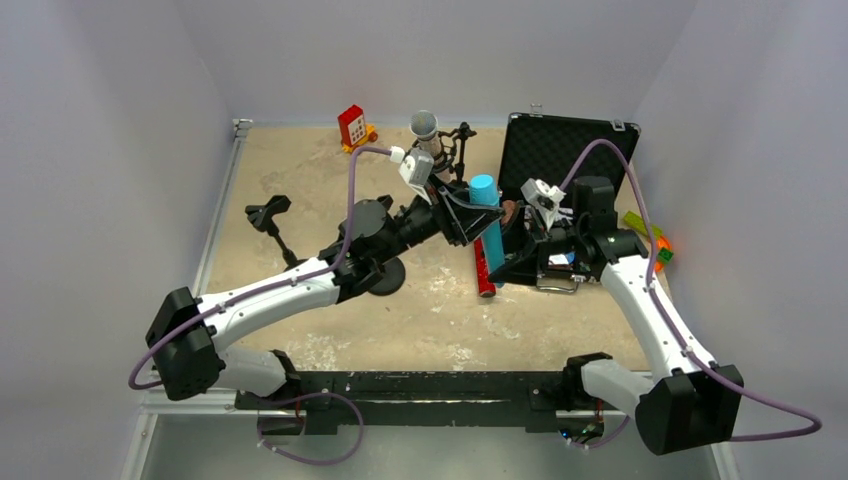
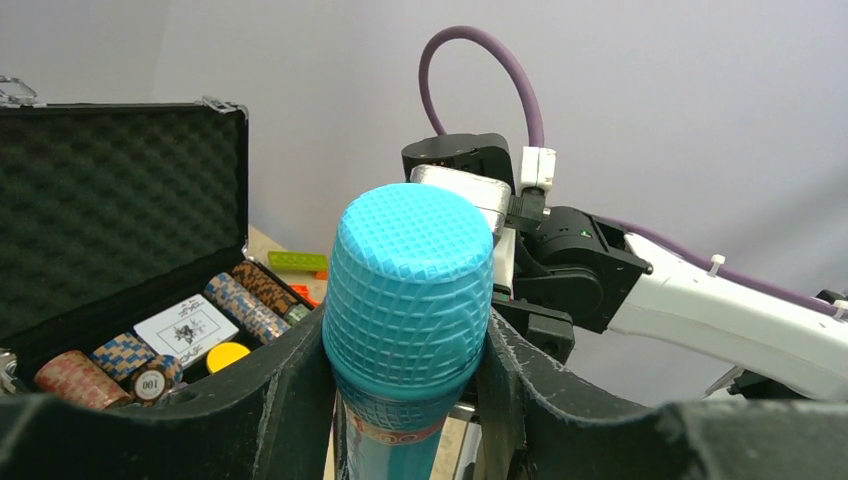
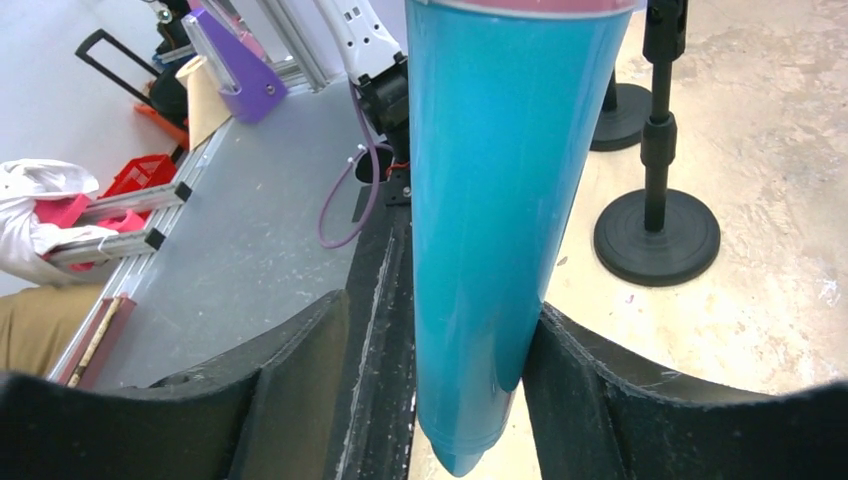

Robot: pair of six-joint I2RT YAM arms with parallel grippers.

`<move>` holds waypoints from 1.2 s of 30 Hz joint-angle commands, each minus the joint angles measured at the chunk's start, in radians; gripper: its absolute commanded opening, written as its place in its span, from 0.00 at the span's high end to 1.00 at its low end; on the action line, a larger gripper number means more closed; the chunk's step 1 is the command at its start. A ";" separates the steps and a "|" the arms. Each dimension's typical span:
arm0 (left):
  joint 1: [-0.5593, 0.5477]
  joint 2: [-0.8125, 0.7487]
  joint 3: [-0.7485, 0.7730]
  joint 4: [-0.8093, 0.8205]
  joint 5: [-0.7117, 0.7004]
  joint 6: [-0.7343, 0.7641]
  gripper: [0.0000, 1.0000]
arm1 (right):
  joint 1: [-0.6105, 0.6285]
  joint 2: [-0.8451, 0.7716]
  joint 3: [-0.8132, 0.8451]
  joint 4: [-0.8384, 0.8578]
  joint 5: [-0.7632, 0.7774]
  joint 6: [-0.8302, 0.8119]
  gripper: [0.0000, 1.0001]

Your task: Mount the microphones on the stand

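Note:
The light blue microphone point(image 1: 484, 192) stands upright over the middle of the table, head up. My left gripper point(image 1: 468, 218) is shut on it just under the head point(image 2: 408, 280). My right gripper point(image 1: 518, 232) is open around its lower body point(image 3: 470, 250); the right finger touches it and the left finger stands apart. The red-glitter microphone point(image 1: 484, 272) lies on the table below them. The silver-glitter microphone point(image 1: 425, 128) sits in a stand at the back. An empty black stand point(image 1: 268, 213) is at the left, and another stand point(image 3: 655, 170) shows in the right wrist view.
An open black case point(image 1: 565, 150) with poker chips and cards point(image 2: 190, 325) sits at the back right, close behind the grippers. A red toy point(image 1: 352, 127) is at the back edge. Coloured bricks point(image 1: 648, 238) lie at the right. A round stand base point(image 1: 386, 277) is under my left arm.

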 commanded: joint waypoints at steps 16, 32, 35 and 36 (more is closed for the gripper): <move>0.009 -0.066 -0.076 0.148 -0.005 -0.045 0.62 | 0.032 -0.031 -0.034 0.235 0.087 0.247 1.00; 0.049 -0.517 0.156 -1.287 -0.091 0.542 0.13 | 0.030 -0.100 0.024 -0.037 0.286 -0.074 1.00; 0.107 -0.539 0.149 -1.344 -0.150 0.620 0.12 | 0.030 -0.092 0.026 -0.052 0.269 -0.093 1.00; 0.151 -0.536 0.154 -1.351 -0.120 0.631 0.12 | 0.030 -0.090 0.026 -0.055 0.266 -0.099 1.00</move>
